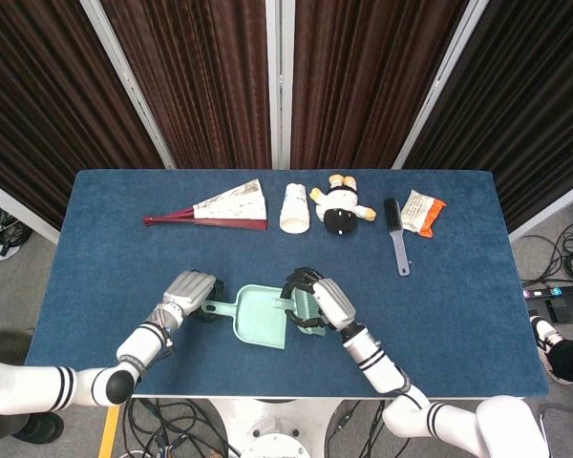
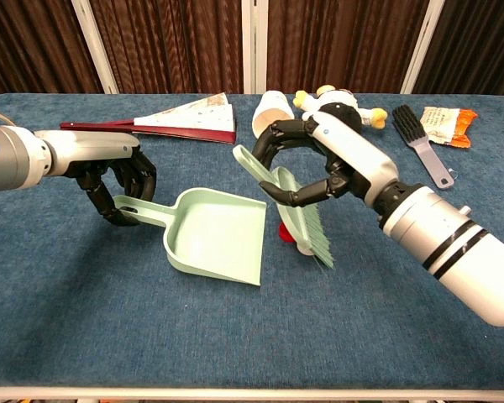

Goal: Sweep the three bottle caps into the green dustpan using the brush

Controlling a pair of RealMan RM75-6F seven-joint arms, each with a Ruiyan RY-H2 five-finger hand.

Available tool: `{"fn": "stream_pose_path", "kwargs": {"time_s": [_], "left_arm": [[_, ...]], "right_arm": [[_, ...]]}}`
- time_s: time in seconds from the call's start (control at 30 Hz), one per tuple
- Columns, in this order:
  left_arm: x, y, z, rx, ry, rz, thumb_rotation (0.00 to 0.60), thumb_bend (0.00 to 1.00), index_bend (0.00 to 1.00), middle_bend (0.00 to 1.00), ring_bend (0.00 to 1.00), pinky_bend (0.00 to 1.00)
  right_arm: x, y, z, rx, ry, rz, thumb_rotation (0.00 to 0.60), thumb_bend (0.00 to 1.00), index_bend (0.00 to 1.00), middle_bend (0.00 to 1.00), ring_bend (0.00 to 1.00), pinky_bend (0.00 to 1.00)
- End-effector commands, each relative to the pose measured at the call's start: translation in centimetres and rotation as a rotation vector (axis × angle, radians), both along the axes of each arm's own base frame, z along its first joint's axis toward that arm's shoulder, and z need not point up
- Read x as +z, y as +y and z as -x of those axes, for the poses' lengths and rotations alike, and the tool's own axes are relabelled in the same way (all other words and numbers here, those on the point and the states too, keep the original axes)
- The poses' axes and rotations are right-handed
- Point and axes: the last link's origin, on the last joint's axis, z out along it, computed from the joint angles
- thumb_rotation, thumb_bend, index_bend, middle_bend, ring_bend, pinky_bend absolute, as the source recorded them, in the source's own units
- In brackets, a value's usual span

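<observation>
My left hand [image 2: 118, 186] grips the handle of the pale green dustpan [image 2: 214, 239], which lies flat on the blue table with its mouth facing right. My right hand [image 2: 319, 159] holds the green brush [image 2: 292, 208] tilted, bristles down at the dustpan's mouth. A sliver of the red cap [image 2: 284, 232] shows just left of the bristles. The black cap is hidden; the white cap partly shows at the brush's lower end. From the head camera, the right hand [image 1: 315, 301] and brush overlap the dustpan's [image 1: 253, 317] right edge, while the left hand [image 1: 189, 291] is at the handle.
Along the far side of the table lie a folding fan [image 1: 215, 208], a white cup on its side [image 1: 294, 208], a plush toy [image 1: 342, 208], a black brush [image 1: 395, 234] and a snack packet [image 1: 422, 212].
</observation>
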Motion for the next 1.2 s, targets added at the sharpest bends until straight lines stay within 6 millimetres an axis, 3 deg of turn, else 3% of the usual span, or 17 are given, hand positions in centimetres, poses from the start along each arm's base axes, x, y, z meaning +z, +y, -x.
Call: {"fn": "stream_pose_path", "kwargs": {"time_s": [0.03,0.57,0.87,1.1,1.17,1.2], "left_arm": [[-0.1,0.1,-0.2,-0.006,0.003,-0.005,0.600,0.38,0.60,0.56,0.38,0.26],[-0.9,0.1,-1.0,-0.005,0.005,0.015,0.600,0.38,0.60,0.56,0.38,0.26],[-1.0,0.2,-1.1,0.008,-0.002,0.016,0.600,0.38,0.60,0.56,0.38,0.26],[-0.3,0.6,-0.5,0.015,-0.003,-0.010,0.600,0.38,0.58,0.55,0.38,0.26],[0.0,0.6,-0.1,0.022,-0.006,-0.011,0.600,0.38,0.51,0.52,0.38,0.26],[0.1,0.5,0.0,0.025,-0.008,-0.011,0.600,0.37,0.43,0.48,0.36,0.26]], "right_arm": [[-0.7,-0.3,-0.9,-0.015,-0.040,-0.037,0.600,0.55,0.71,0.60,0.27,0.18],[-3.2,-0.9,-6.3,0.004,-0.177,-0.125,0.600,0.55,0.71,0.60,0.27,0.18],[-2.9,-1.4,-9.0,0.028,-0.262,-0.122,0.600,0.55,0.71,0.60,0.27,0.18],[0.5,-2.0,-7.5,0.048,-0.299,-0.035,0.600,0.55,0.72,0.60,0.27,0.18],[1.9,-2.3,-6.3,0.042,-0.275,0.002,0.600,0.55,0.72,0.60,0.27,0.18],[2.6,-2.5,-5.7,0.040,-0.259,0.018,0.600,0.55,0.72,0.60,0.27,0.18]]}}
